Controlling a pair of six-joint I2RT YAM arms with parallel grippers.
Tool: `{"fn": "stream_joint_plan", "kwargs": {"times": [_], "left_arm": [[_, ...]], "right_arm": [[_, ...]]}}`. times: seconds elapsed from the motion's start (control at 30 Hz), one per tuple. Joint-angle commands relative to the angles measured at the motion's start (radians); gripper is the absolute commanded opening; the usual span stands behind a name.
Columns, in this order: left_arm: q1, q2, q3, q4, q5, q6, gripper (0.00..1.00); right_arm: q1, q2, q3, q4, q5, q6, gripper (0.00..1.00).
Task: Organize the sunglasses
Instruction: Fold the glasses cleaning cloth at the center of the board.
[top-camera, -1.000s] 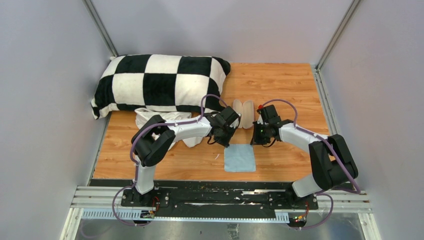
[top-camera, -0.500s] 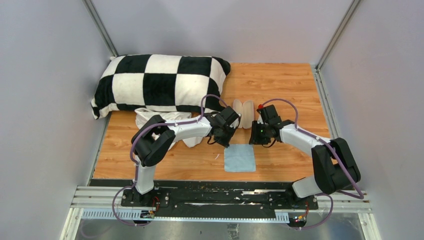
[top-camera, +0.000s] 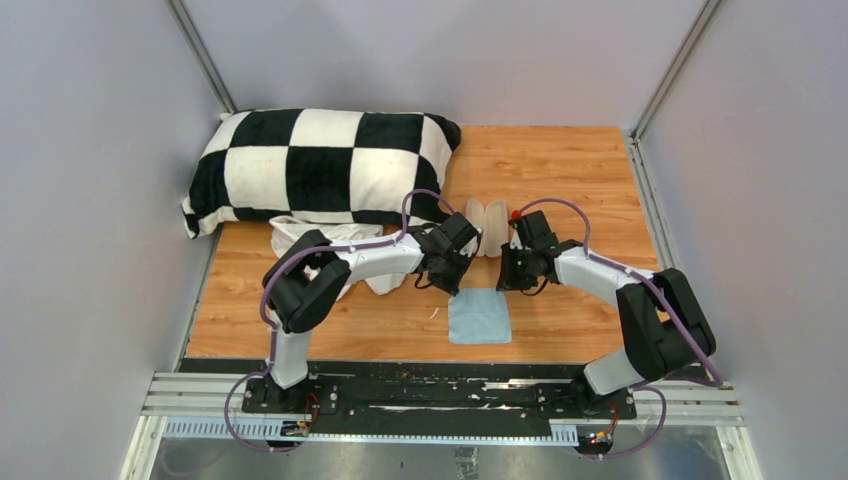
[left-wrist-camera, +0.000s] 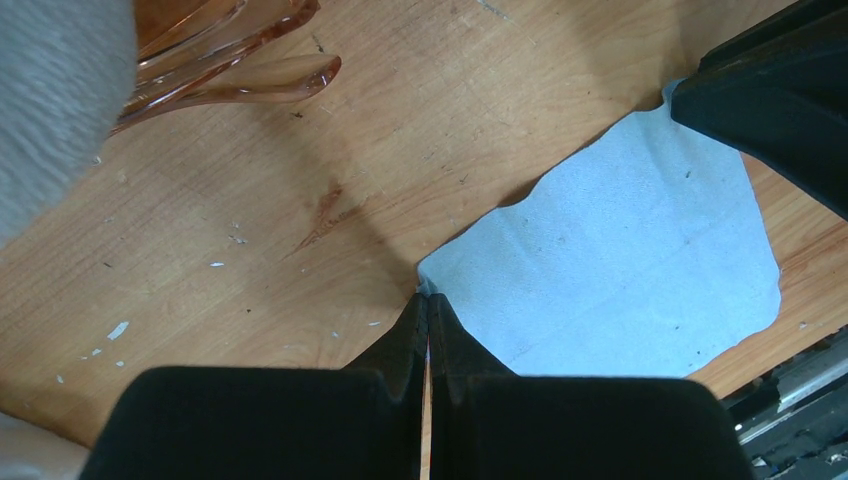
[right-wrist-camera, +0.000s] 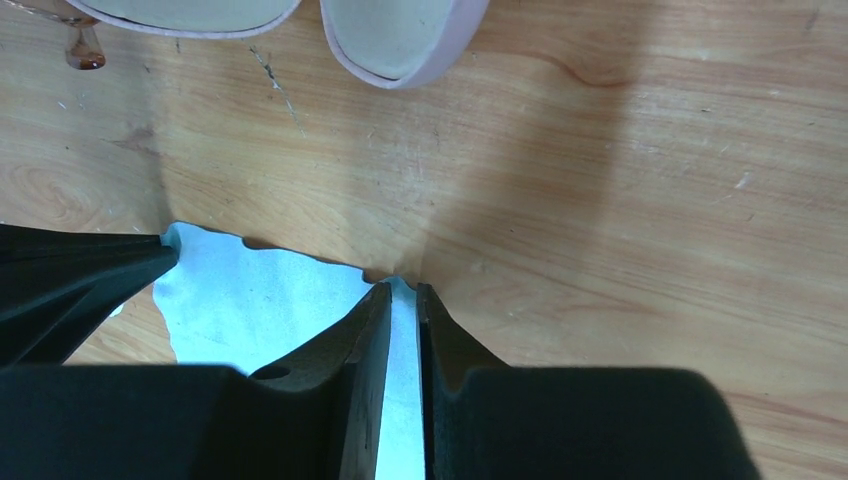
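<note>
A light-blue cloth (top-camera: 479, 316) lies flat on the wooden table. My left gripper (top-camera: 455, 288) is shut on its far left corner (left-wrist-camera: 427, 296). My right gripper (top-camera: 505, 285) has its jaws nearly together, closing on the far right corner (right-wrist-camera: 402, 290). The cloth's edge between the two corners is slightly raised and wrinkled (right-wrist-camera: 250, 300). The sunglasses show only in part as amber, translucent pieces in the left wrist view (left-wrist-camera: 230, 60), beside my left gripper; the top view hides them under the left arm. The pink case (top-camera: 487, 228) lies open, cream inside up, just behind the cloth (right-wrist-camera: 400, 30).
A black-and-white checked pillow (top-camera: 320, 165) fills the back left. A crumpled white cloth (top-camera: 300, 240) lies under the left arm. Grey walls close in both sides, and a black rail (top-camera: 440, 385) runs along the near edge.
My right gripper has shifted slightly left, toward the cloth's far right corner. The left gripper and the cloth stay in place.
</note>
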Motion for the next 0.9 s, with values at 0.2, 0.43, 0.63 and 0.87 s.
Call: {"fn": "stream_joint_plan", "kwargs": {"times": [0.2, 0.43, 0.63, 0.87], "left_arm": [[0.007, -0.032, -0.008, 0.011, 0.014, 0.008, 0.00], [0.015, -0.068, -0.014, 0.041, 0.059, 0.013, 0.00], [0.015, -0.084, -0.029, 0.041, 0.074, 0.010, 0.00], [0.015, -0.108, -0.040, 0.040, 0.082, 0.007, 0.00]], "right_arm": [[0.015, -0.007, -0.009, -0.041, 0.031, -0.007, 0.00], [0.014, -0.061, -0.008, -0.056, 0.045, -0.001, 0.00], [0.015, -0.099, -0.018, -0.062, 0.040, 0.005, 0.00], [0.015, -0.149, -0.042, -0.070, 0.044, 0.017, 0.00]]}}
